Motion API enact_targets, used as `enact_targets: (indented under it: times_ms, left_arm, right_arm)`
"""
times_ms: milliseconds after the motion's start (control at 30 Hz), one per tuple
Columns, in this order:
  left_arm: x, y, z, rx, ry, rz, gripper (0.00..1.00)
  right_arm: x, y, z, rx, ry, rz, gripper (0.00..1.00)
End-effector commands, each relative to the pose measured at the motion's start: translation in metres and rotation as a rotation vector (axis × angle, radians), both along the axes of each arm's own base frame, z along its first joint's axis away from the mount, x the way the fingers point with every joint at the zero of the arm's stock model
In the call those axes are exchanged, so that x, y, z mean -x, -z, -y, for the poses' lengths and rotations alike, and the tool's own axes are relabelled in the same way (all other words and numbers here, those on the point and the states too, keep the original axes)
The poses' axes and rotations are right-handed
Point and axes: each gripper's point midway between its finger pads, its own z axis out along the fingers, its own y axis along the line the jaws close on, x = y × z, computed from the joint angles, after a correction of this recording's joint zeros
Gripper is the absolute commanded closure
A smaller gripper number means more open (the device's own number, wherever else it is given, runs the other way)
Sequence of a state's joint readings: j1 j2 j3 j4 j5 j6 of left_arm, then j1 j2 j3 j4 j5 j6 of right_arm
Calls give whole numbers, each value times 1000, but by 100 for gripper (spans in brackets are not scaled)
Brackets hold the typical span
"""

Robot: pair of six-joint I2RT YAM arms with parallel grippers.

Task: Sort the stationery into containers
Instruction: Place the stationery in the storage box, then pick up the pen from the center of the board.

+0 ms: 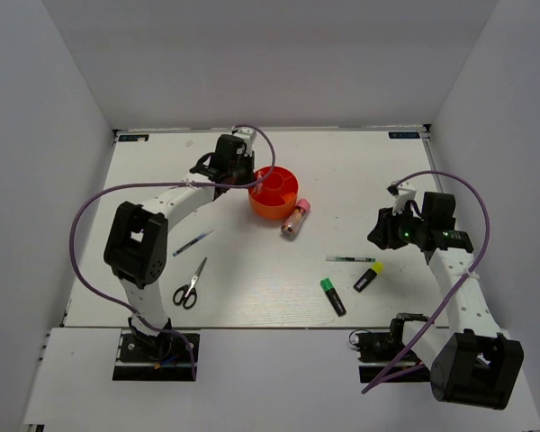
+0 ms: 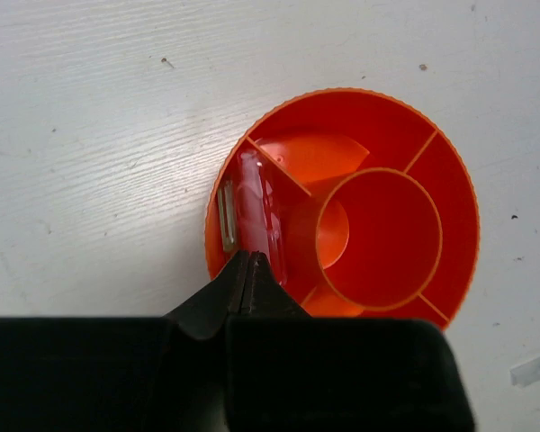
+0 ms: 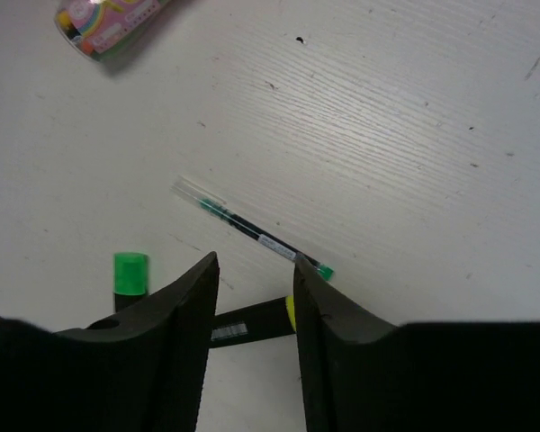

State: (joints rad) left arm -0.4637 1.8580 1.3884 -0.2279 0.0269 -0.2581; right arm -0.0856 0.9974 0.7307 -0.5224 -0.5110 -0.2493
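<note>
Left gripper (image 2: pixel 249 261) jaws pressed together over orange tub (image 2: pixel 459 225), clear item (image 2: pixel 256 211) lying in its outer slot; right gripper (image 3: pixel 255 263) jaws narrowly apart above thin pen (image 3: pixel 243 225), likely next: lower, pinch.

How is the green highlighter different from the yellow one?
The black-bodied highlighter with a green cap looks longer than the black-bodied highlighter with a yellow cap. The green one's cap leans toward the left side, and the yellow one's cap leans toward the right. The green one also lies nearer the front edge. Both lie flat on the white table, caps at their far ends.
</note>
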Motion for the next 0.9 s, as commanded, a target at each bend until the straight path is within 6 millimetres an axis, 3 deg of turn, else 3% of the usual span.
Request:
enact_targets:
  times_ms: [0,100,167,200,233,300,367,400,467,500,533,567,600,700,733,767,800,833,867]
  left_arm:
    - [10,-68,-8,32,12,126,94]
    - [31,-77,-25,-9,14,134,92]
    - [44,-71,-56,-91,-83,93,73]
    - [53,-66,-66,-96,-135,63,54]
    - [69,-50,-93,-163,-206,-24,49]
    - [92,-29,-117,-166,-358,-147,45]
    - [123,-7,-141,-202,-419,-299,44]
    - [132,-3,-138,-155,-430,-355,44]
    - [157,11,-146,-167,-418,-450,44]
    - [173,12,-137,-123,-337,-484,44]
    - [186,22,-136,-121,-299,-512,44]
    - [188,16,-134,-114,-229,-462,44]
    - [201,13,-116,-49,-88,-478,43]
    - [222,2,-113,-26,12,-386,37]
    - [226,6,-117,-57,41,-361,26]
    - [230,-4,-120,-48,41,-276,19]
    - [232,2,-125,-68,30,-252,13]
    - [235,-4,-127,-60,38,-198,3]
    - [241,-2,-130,-57,34,-174,0]
  right_arm:
    - [-8,-11,1,8,-10,46,54]
    - [-9,-11,3,17,-12,48,43]
    - [-8,-10,3,18,-16,39,43]
    - [-8,-12,3,28,-27,53,50]
    - [-8,-9,3,31,-27,47,63]
    - [-9,-10,5,46,-35,54,100]
    - [-12,-6,6,58,-44,49,100]
    - [-16,-10,6,73,-62,71,100]
    - [-19,-15,-4,73,-203,103,75]
    - [-14,-14,-10,76,-307,122,48]
    - [-8,-11,-9,96,-351,98,37]
    - [-5,-8,-19,78,-495,140,30]
    - [5,1,-20,57,-538,73,26]
    - [-3,10,-29,36,-701,89,26]
    - [3,13,-31,21,-734,68,29]
    - [5,16,-37,26,-779,63,33]
    - [4,28,-36,44,-787,39,34]
    - [0,32,-40,70,-804,54,36]
    - [-3,41,-42,141,-840,68,36]
